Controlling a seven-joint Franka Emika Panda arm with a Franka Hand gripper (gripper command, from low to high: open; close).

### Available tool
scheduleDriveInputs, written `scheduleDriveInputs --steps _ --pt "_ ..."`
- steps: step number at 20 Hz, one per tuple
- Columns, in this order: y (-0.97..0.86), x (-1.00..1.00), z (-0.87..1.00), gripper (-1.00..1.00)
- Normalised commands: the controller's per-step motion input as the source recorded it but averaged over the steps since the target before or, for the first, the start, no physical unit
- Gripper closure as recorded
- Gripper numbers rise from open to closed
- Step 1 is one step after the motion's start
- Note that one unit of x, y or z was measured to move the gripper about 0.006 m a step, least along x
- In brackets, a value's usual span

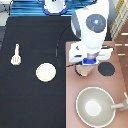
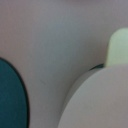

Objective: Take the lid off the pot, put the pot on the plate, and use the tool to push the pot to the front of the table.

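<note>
The large grey sink basin sits at the exterior view's bottom right on the stove [image 1: 120,75]; above it the gripper [image 1: 88,64] hangs directly over the pinkish-tan pot [image 1: 84,70], mostly hiding it; a black burner [image 1: 106,69] lies beside; the cream plate [image 1: 45,72] and white tool [image 1: 16,55] lie apart on the black table [image 1: 30,100].

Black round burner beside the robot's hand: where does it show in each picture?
Exterior view: black round burner on the reddish-brown stove top, at the exterior view's right of the hand, which hovers over the small pinkish-tan pot.
Wrist view: probably the dark curved patch at the picture's edge.
Shared landmark: the stove top.
</note>
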Motion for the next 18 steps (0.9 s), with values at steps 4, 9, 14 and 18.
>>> scheduleDriveInputs --steps 4,9,14,18 --pt "0.11 -0.29 -0.29 1.00" --pt "0.02 -0.22 -0.08 1.00" --pt "0.04 -0.14 -0.19 1.00" --pt "0.10 -0.11 -0.20 1.00"
